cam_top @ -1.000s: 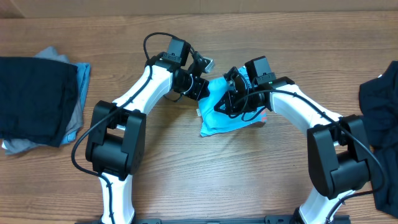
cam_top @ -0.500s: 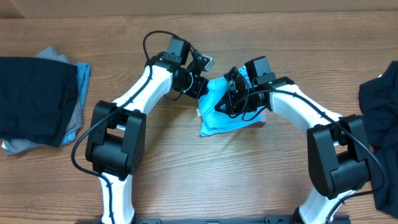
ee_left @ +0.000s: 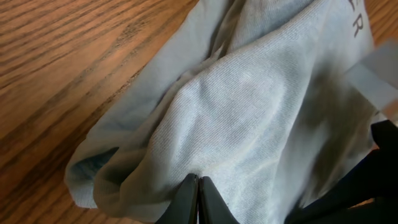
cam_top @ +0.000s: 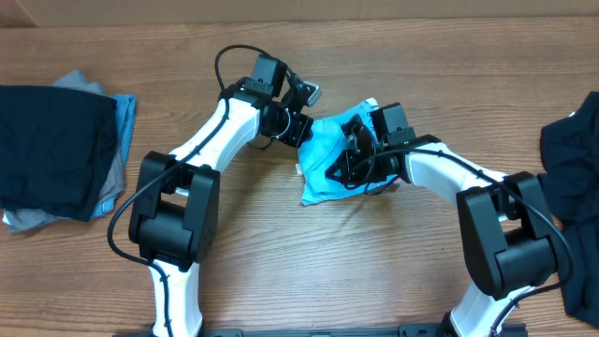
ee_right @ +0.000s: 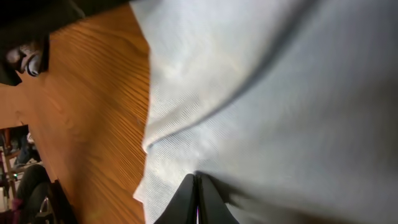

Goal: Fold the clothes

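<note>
Folding the sky-blue T-shirt point(cam_top: 321, 176) is mid-step. Both hands are closed on its cloth, the left hand point(ee_left: 193, 196) pinching a ridge at its far left edge and the right hand point(ee_right: 196, 198) pinching a fold nearer its middle. The shirt lies bunched in the middle of the worktop point(cam_top: 374, 281). Next, I judge, the hands must draw the pinched cloth over and lay it flat together.
</note>
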